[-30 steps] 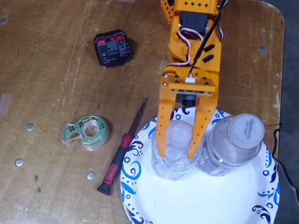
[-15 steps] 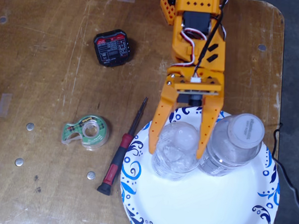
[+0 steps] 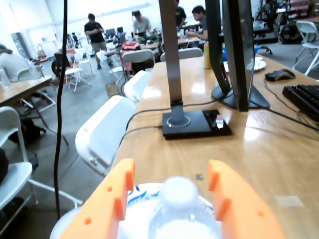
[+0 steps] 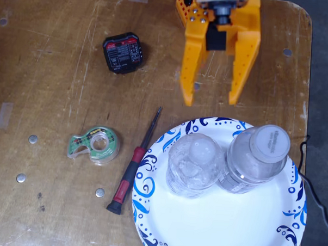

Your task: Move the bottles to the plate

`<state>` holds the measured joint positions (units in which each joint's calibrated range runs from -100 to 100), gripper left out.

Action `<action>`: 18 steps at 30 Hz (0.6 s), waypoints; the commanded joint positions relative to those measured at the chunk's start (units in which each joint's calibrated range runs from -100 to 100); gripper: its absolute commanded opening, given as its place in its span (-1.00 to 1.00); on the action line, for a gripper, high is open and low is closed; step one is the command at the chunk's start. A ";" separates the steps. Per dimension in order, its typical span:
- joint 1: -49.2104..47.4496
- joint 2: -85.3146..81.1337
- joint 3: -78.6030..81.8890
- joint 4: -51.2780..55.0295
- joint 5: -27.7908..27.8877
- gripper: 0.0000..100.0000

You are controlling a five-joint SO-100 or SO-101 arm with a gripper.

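Two clear ribbed bottles stand upright side by side on the white plate (image 4: pixel 219 223) with the blue swirl rim: one bottle (image 4: pixel 194 164) at the plate's left, the other bottle (image 4: pixel 255 158) at its right. My orange gripper (image 4: pixel 210 100) hangs open above the table, clear of the plate's top edge, with nothing between its fingers. In the wrist view the white cap of a bottle (image 3: pixel 178 191) shows low between the two orange fingers (image 3: pixel 114 196), and the plate rim (image 3: pixel 135 191) peeks beside it.
On the wooden table lie a red-handled screwdriver (image 4: pixel 134 162) just left of the plate, a green tape dispenser (image 4: pixel 95 144) and a black tester box (image 4: pixel 122 52). The table's right edge (image 4: pixel 308 96) runs close to the plate. A monitor stand (image 3: pixel 194 122) shows in the wrist view.
The gripper opened off the left bottle and pulled back up and away from the plate. Both bottles stayed standing on the plate.
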<state>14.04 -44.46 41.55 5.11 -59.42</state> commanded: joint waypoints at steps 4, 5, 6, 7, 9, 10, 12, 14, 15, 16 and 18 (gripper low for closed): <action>0.14 -14.64 6.74 12.47 -0.05 -0.97; 0.14 -16.67 8.81 12.56 -0.05 -0.98; 0.14 -18.94 10.89 12.30 -0.05 -0.98; 0.14 -21.14 13.05 12.04 -0.05 -0.98; 0.14 -26.03 17.28 12.04 -0.05 -0.98; 0.14 -28.47 19.53 12.04 0.26 -0.98; 0.14 -33.70 23.68 11.86 2.56 -0.98; 0.25 -38.93 27.55 11.86 4.64 -0.98; 0.25 -41.46 29.44 11.86 5.27 -0.98; 0.57 -43.99 31.43 11.86 5.48 -0.98; 2.73 -49.21 35.57 11.86 5.84 -0.98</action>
<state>14.13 -87.25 73.56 17.11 -54.36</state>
